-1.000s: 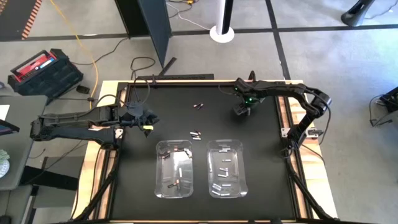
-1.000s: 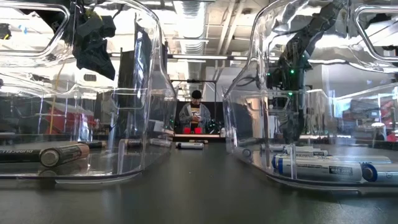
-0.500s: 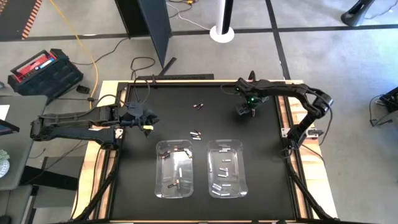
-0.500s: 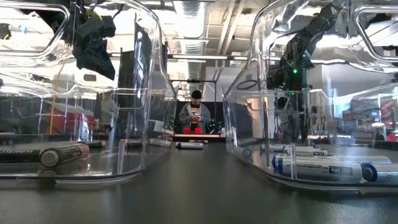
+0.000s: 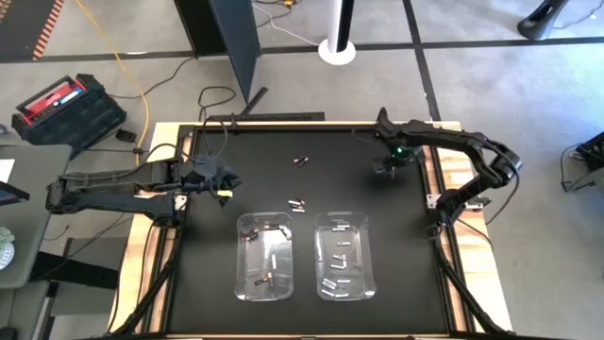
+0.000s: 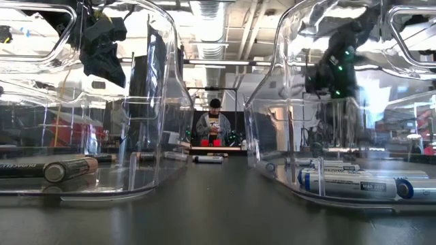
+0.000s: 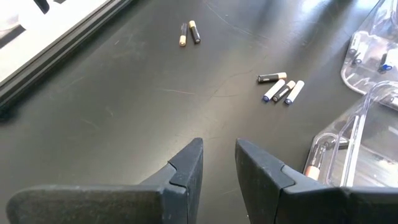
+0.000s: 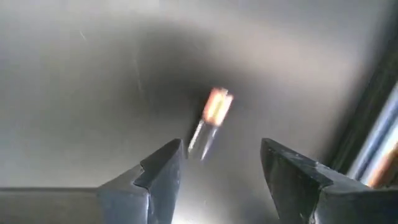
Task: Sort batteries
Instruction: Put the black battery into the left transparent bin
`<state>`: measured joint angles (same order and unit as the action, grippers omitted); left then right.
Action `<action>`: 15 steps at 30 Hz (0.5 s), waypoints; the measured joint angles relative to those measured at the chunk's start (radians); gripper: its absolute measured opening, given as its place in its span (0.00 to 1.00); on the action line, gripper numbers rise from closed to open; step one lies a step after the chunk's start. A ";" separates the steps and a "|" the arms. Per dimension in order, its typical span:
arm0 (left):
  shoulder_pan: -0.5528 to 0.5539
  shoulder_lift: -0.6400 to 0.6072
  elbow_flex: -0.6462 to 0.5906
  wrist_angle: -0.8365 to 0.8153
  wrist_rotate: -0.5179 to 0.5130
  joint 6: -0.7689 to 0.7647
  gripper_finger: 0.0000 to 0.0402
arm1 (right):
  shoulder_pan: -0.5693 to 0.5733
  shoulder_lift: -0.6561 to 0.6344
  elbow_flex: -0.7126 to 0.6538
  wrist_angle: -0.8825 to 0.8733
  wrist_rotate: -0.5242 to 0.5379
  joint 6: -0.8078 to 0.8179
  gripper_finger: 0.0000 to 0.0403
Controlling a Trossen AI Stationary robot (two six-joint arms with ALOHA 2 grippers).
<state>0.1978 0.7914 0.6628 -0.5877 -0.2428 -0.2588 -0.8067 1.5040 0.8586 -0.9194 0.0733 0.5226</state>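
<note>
Black table (image 5: 217, 302), two clear bins (image 5: 265, 255), loose batteries (image 5: 297, 203)

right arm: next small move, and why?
Probably lower the right gripper straight down and close on the small dark copper-tipped battery. Its fingers stand open, the cell lies on the black table mat just ahead of the gap, and nothing is held. The left gripper waits over the mat's left side.

Glossy clear-plastic bins (image 5: 265, 255) — matt black tabletop (image 5: 255, 161)
</note>
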 joint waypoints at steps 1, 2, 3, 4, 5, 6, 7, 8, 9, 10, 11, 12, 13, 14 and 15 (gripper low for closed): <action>0.000 0.000 0.000 0.000 0.000 0.000 0.23 | -0.007 0.000 -0.023 0.025 -0.017 0.003 0.57; 0.000 0.000 0.000 0.000 0.000 0.000 0.23 | -0.013 0.000 -0.046 0.050 -0.023 0.009 0.56; 0.000 0.000 0.000 -0.001 0.000 0.000 0.23 | -0.017 0.000 -0.068 0.073 -0.030 0.021 0.55; 0.000 0.000 0.000 -0.001 0.000 0.000 0.23 | -0.020 0.000 -0.089 0.093 -0.041 0.033 0.55; 0.000 0.000 0.000 -0.001 0.000 0.000 0.23 | -0.021 0.000 -0.110 0.114 -0.052 0.043 0.54; 0.000 0.000 0.000 -0.002 0.000 0.000 0.23 | -0.021 0.000 -0.120 0.135 -0.056 0.053 0.54; 0.000 0.000 0.000 -0.002 0.000 0.000 0.23 | -0.021 -0.003 -0.132 0.152 -0.056 0.059 0.54; 0.000 0.000 0.000 -0.004 0.000 0.000 0.23 | -0.021 -0.005 -0.141 0.162 -0.056 0.064 0.53; 0.000 0.000 0.000 -0.005 0.000 0.001 0.23 | -0.021 -0.005 -0.151 0.171 -0.053 0.069 0.53; 0.000 0.000 0.000 -0.005 0.000 0.009 0.23 | -0.021 -0.005 -0.158 0.178 -0.050 0.072 0.53; 0.000 0.000 0.000 -0.005 -0.001 0.020 0.23 | -0.021 -0.005 -0.162 0.184 -0.048 0.073 0.52; 0.000 0.000 0.000 -0.005 -0.001 0.032 0.23 | -0.021 -0.005 -0.164 0.187 -0.047 0.073 0.52; 0.000 0.000 0.000 -0.005 -0.002 0.038 0.23 | -0.021 -0.005 -0.164 0.190 -0.046 0.072 0.52; 0.000 0.000 0.000 -0.005 -0.001 0.040 0.23 | -0.021 -0.005 -0.164 0.192 -0.044 0.072 0.51; 0.000 0.000 0.000 -0.005 -0.001 0.041 0.23 | -0.021 -0.005 -0.165 0.196 -0.037 0.073 0.51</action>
<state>0.1980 0.7918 0.6628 -0.5926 -0.2441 -0.2182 -0.8273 1.4994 0.6933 -0.7237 0.0360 0.5952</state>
